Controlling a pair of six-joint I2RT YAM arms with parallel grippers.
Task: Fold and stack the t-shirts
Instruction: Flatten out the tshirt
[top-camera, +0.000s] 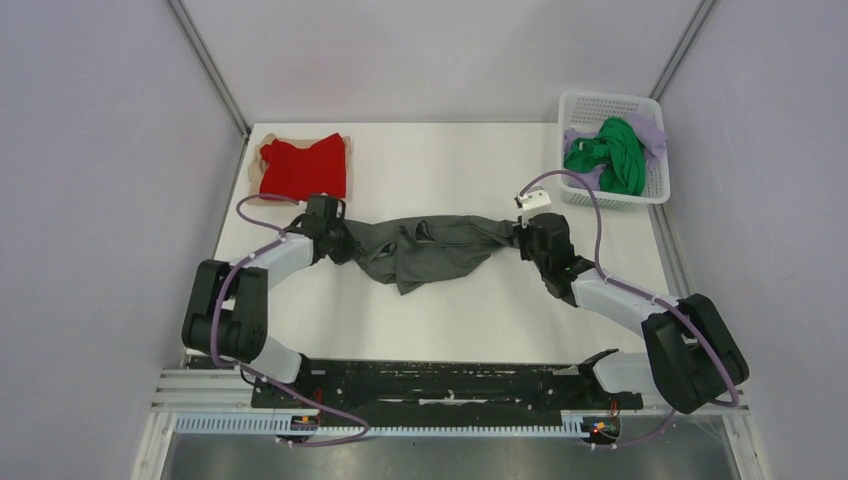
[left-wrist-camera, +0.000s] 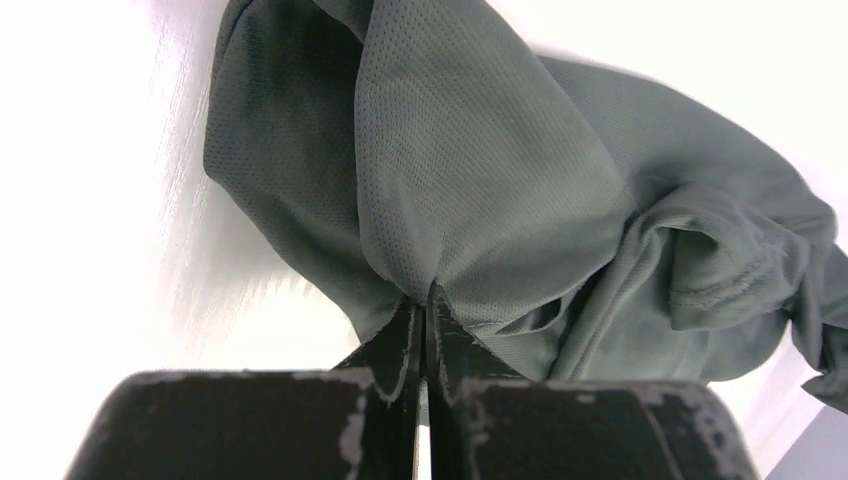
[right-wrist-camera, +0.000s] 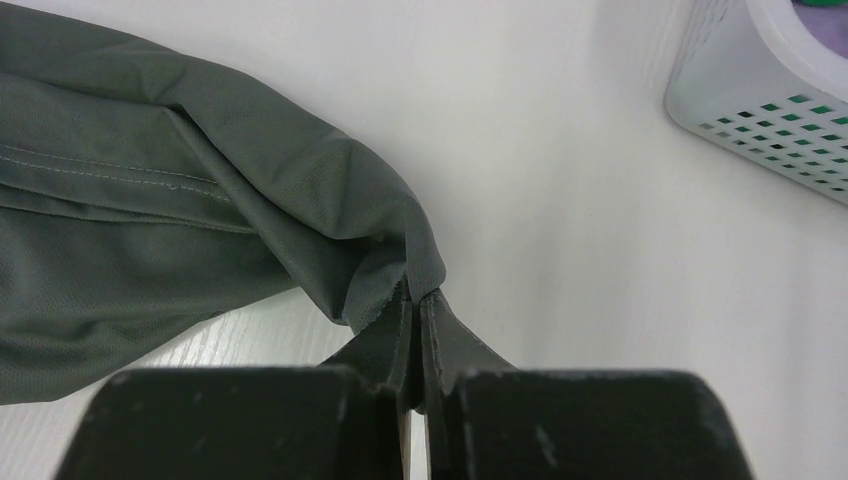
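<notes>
White table (top-camera: 450, 325) fills the floor of a booth with pale walls, and both arms are fixed at its near edge. At the far left corner the red shirt (top-camera: 303, 168) lies flat, folded into a rough square. A thin tan strip shows along its left and far edges; what that is cannot be told.

Just nearer than the red shirt, the left gripper (top-camera: 343, 240) reaches in towards the middle. Its wrist view shows the two fingers pressed together on a gathered fold of the grey shirt (top-camera: 430, 250), the mesh cloth fanning out from the pinch.

The grey shirt hangs between the two grippers across the middle of the table. It is bunched into a crumpled band, with a loose flap sagging towards the near side. Its lowest part seems to rest on the table, though the contact is hard to judge from above.

At the band's right end, the right gripper (top-camera: 522, 238) is clamped on a hem corner. In its wrist view the fingers meet with only cloth between them, and the fabric stretches away to the left.

Beyond it, at the far right corner, stands the white mesh basket (top-camera: 610, 100). The green shirt (top-camera: 608, 155) is heaped inside, and the lavender shirt (top-camera: 652, 130) lies under and around it, draped up to the right rim.
</notes>
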